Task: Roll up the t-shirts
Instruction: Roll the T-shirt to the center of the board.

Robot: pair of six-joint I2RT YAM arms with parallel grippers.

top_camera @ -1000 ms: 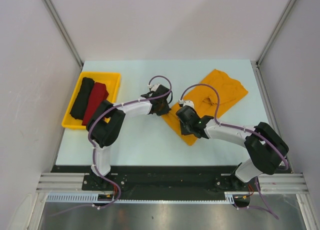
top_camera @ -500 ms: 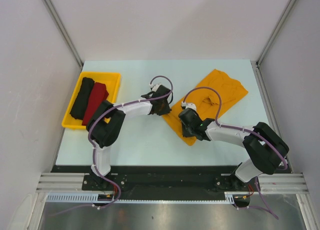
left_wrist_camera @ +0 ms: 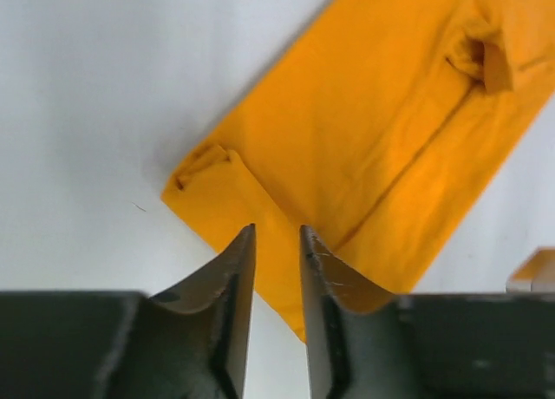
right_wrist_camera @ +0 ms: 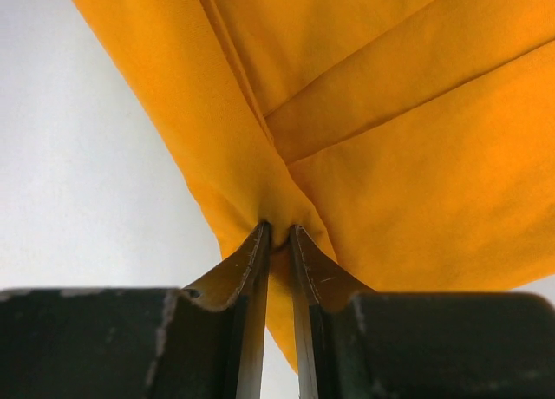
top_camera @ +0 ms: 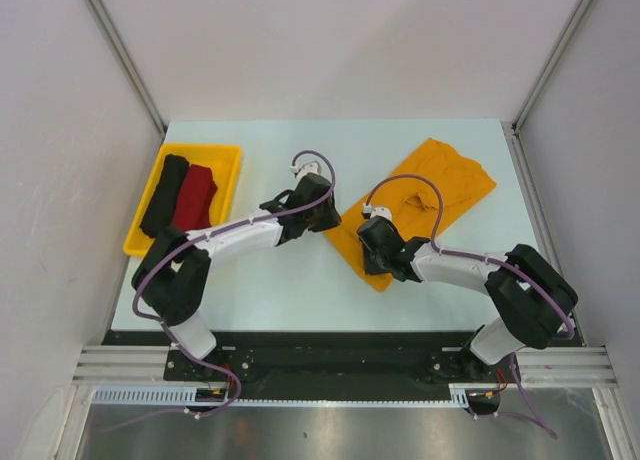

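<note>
A mustard-orange t-shirt (top_camera: 445, 180), folded into a long strip, lies diagonally on the pale table. My right gripper (top_camera: 370, 263) is at its near end, shut on a pinch of the orange cloth (right_wrist_camera: 279, 234), which bunches between the fingertips. My left gripper (top_camera: 325, 222) hovers at the strip's left edge. In the left wrist view its fingers (left_wrist_camera: 247, 251) stand apart with nothing between them, above the shirt (left_wrist_camera: 373, 130) and a small turned-over corner (left_wrist_camera: 204, 160). A black roll (top_camera: 163, 195) and a dark red roll (top_camera: 193, 197) lie side by side.
The two rolls rest in a yellow plastic tray (top_camera: 225, 152) at the table's left side. Grey walls close in the table at the left, right and back. Both arms reach toward the table's middle from the near edge.
My left gripper has opened and risen from the shirt's edge, and its elbow has swung down and to the left. The right gripper has kept its grip and barely moved.
</note>
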